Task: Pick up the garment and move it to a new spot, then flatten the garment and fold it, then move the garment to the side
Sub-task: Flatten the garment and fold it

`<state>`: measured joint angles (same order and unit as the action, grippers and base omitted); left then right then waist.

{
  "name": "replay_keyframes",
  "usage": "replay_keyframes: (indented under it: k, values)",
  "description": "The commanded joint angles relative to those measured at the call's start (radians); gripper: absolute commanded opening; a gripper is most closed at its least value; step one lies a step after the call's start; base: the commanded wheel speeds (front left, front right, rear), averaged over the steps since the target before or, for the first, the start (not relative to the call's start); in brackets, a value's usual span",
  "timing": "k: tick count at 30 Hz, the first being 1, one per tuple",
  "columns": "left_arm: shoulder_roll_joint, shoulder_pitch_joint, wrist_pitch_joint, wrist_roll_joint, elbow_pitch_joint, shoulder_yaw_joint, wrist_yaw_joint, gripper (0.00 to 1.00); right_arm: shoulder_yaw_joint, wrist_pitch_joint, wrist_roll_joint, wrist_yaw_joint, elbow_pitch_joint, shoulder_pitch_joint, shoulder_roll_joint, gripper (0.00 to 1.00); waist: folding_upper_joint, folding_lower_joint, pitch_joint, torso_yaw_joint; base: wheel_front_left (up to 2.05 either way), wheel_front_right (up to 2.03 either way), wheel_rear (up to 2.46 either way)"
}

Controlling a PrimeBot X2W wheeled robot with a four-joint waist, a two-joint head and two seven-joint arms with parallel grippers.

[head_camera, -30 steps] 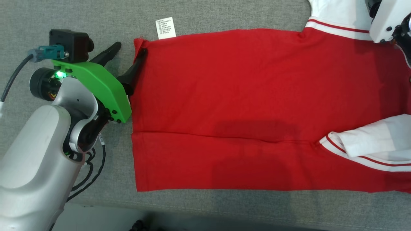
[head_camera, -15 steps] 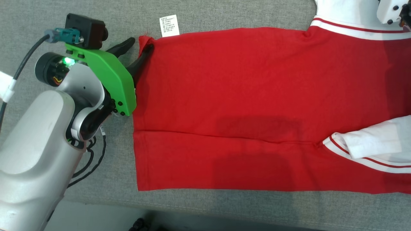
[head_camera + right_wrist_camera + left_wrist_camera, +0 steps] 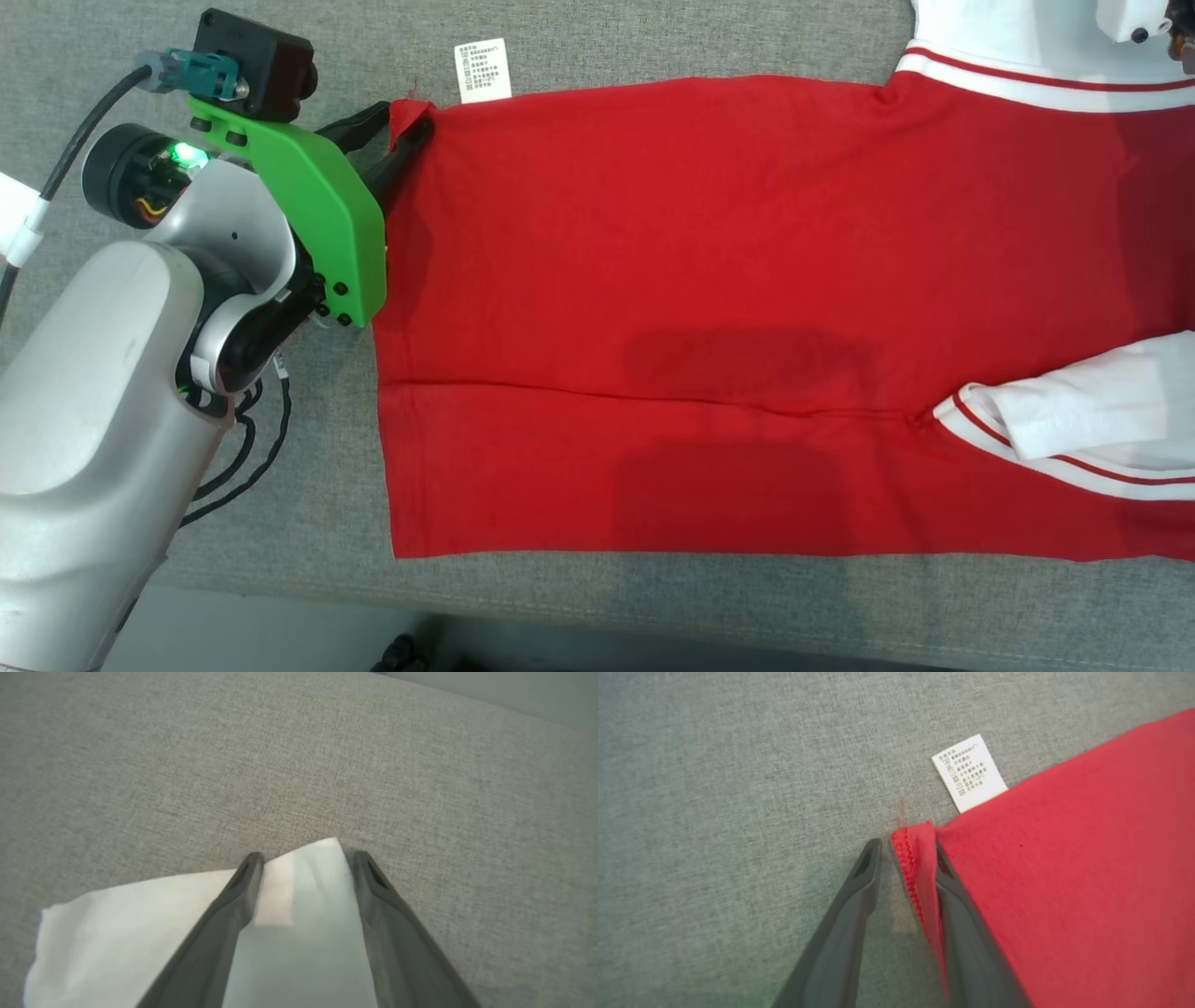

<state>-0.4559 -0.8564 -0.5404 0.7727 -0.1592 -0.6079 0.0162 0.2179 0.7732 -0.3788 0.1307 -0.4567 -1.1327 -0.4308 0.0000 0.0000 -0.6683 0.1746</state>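
Observation:
The garment (image 3: 700, 280) is a red shirt with white, red-striped sleeves, spread flat on the grey surface, hem to the left. A white care label (image 3: 483, 70) sticks out at the far hem corner. My left gripper (image 3: 401, 123) straddles that corner. In the left wrist view, the stitched hem edge (image 3: 908, 858) stands between the fingers of the left gripper (image 3: 906, 847), against the right finger, with a narrow gap to the left one. My right gripper (image 3: 306, 858) is open, its fingers either side of a white sleeve (image 3: 140, 924) end.
The grey cloth-covered table (image 3: 653, 616) ends at a front edge low in the head view, with darker floor below. Black cables (image 3: 243, 467) hang by my left forearm. The second white sleeve (image 3: 1092, 420) lies folded over the red body at the right.
The left gripper's fingers have drawn closer together around the hem corner, which now stands up between them. The right arm's housing has slid toward the top right corner.

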Motion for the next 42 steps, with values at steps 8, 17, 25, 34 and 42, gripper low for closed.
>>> replay_keyframes:
  k: [8,17,25,34,42]
  values:
    - [-0.011,0.013,-0.019,-0.006,-0.009,-0.019,-0.007,0.0,0.014,0.065,-0.015,0.0,0.006,0.014,-0.023,1.0,0.0,0.0,-0.002,-0.006,0.0,0.0,0.0]
    - [-0.005,0.019,0.032,0.004,-0.007,0.005,-0.018,0.0,-0.038,-0.037,0.002,-0.001,0.034,0.018,0.001,0.0,0.0,0.0,0.017,-0.019,0.0,0.0,0.0]
    - [-0.015,0.069,0.102,0.01,0.047,0.048,-0.057,0.0,-0.061,-0.133,-0.058,-0.001,0.111,0.092,-0.014,0.0,0.0,0.0,0.074,-0.055,0.0,0.0,0.0]
    - [-0.069,0.163,0.128,0.003,0.131,0.068,-0.112,0.0,-0.091,-0.201,-0.121,-0.001,0.225,0.206,-0.029,0.0,0.0,0.0,0.118,-0.099,0.0,0.0,0.0]
    - [-0.097,0.248,0.146,0.01,0.186,0.089,-0.15,0.0,-0.113,-0.24,-0.156,-0.001,0.319,0.27,-0.015,0.0,0.0,0.0,0.142,-0.126,0.0,0.0,0.0]
